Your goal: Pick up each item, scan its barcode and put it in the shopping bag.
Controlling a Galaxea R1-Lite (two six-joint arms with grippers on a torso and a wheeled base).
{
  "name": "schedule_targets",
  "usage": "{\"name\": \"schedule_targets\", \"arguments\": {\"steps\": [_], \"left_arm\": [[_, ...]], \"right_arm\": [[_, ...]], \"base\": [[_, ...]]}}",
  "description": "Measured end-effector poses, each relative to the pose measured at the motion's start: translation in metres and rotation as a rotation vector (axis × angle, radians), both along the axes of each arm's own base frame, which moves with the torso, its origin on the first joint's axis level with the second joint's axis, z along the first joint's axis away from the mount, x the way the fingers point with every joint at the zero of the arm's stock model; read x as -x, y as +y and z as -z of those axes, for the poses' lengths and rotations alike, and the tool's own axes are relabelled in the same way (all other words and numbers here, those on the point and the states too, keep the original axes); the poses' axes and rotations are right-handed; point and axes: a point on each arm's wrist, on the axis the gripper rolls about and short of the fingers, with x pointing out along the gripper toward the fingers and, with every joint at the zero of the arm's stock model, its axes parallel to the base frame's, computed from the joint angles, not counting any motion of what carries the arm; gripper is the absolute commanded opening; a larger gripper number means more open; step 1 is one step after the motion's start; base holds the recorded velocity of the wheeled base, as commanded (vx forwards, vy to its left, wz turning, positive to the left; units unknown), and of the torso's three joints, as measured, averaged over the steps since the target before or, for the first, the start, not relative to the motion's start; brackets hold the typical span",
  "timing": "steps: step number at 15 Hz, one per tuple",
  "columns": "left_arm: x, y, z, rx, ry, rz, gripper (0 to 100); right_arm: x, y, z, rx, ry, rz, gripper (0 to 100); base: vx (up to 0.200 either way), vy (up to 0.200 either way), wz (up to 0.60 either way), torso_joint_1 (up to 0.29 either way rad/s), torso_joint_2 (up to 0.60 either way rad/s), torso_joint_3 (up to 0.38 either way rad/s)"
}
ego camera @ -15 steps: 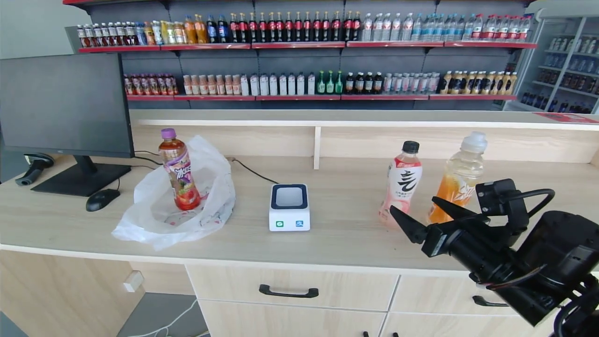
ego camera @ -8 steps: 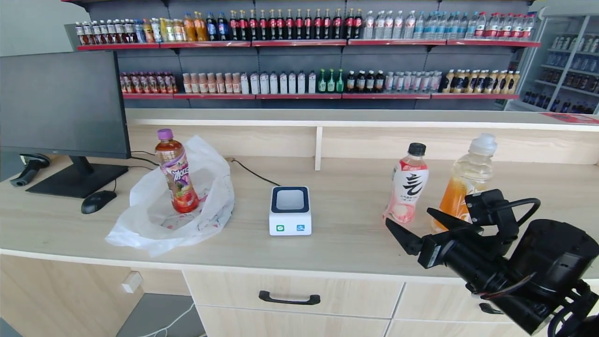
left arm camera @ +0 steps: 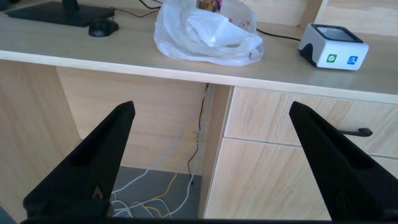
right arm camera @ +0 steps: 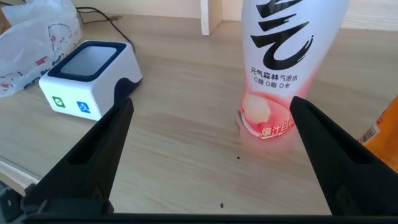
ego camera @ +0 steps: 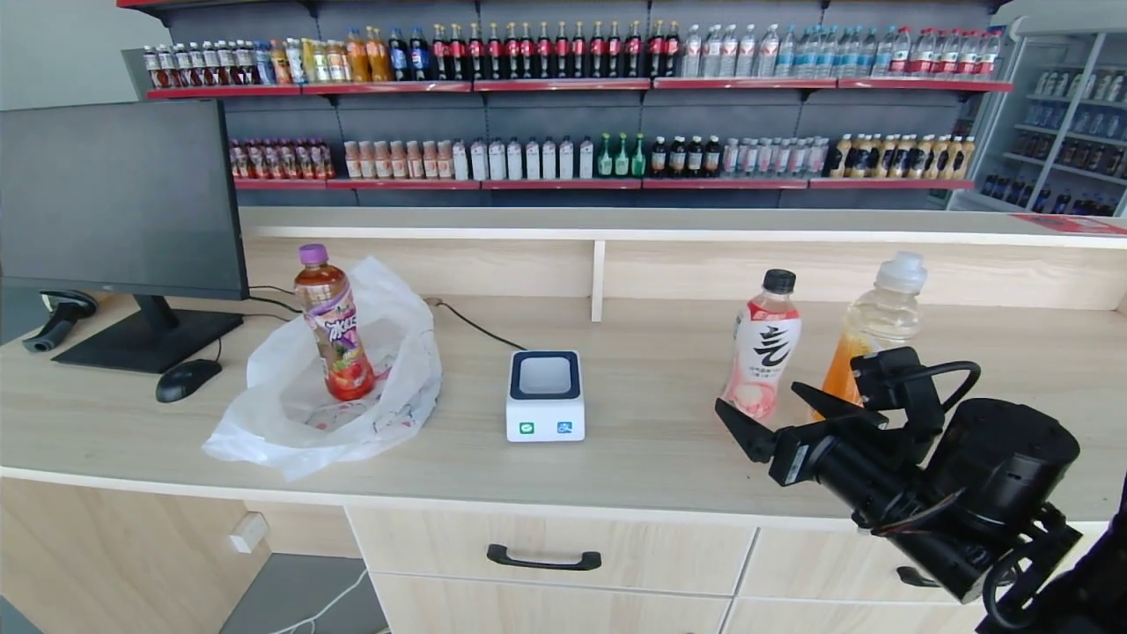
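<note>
1. The pink-and-white bottle (ego camera: pixel 762 343) stands upright on the wooden counter (ego camera: pixel 651 458), just beside an orange drink bottle (ego camera: pixel 880 313).
2. The right gripper (ego camera: pixel 759 398) hovers near the pink bottle's base, jaws spread wide apart, gripping nothing.
3. A white barcode scanner (ego camera: pixel 545 394) sits mid-counter, its window facing up.
4. Left of it, the white shopping bag (ego camera: pixel 290 423) lies with a purple-capped red tea bottle (ego camera: pixel 333 321) upright inside.
5. The left gripper (left arm camera: pixel 211 107) hangs below the counter edge, facing the cabinet fronts, jaws spread, empty.
6. A monitor (ego camera: pixel 119 198) and mouse (ego camera: pixel 187 377) occupy the far left.
</note>
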Motion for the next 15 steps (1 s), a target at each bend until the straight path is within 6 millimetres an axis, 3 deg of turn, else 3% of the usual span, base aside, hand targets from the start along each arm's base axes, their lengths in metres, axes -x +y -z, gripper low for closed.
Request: {"name": "schedule_targets", "arguments": {"steps": [6,15], "left_arm": [[0.000,0.000,0.000,-0.001,0.000,0.000,100],[0.000,0.000,0.000,0.000,-0.003,0.000,100]], "right_arm": [[-0.021,-0.010,0.012,0.010,0.024,0.063,100],[-0.053,-0.001,0.015,-0.006,-0.026,0.214,100]], "base": [[0.000,0.000,0.00,0.000,0.00,0.000],[0.000,0.000,0.00,0.000,0.00,0.000]]}}
